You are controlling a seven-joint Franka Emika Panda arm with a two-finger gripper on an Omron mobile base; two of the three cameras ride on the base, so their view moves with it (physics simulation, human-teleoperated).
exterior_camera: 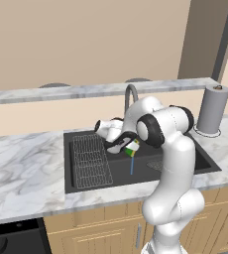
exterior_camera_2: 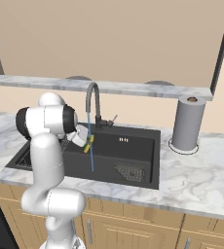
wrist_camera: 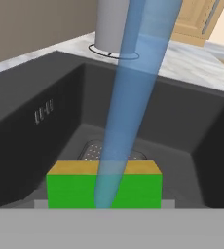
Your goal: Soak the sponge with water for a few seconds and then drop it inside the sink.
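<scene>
My gripper is shut on the sponge, a small green block with a yellowish edge, held above the sink. The water falls as a thin blue stream from the curved grey faucet straight onto the sponge and runs on down into the basin. In the right base view the sponge hangs tilted in the water, over the left half of the dark sink. In the hand view the water strikes the sponge near its middle, well above the sink floor.
A wire grid rack lies in the basin's left part and a mesh drain at its right front. A grey paper towel roll stands on the marble counter right of the sink. A raised ledge runs behind the faucet.
</scene>
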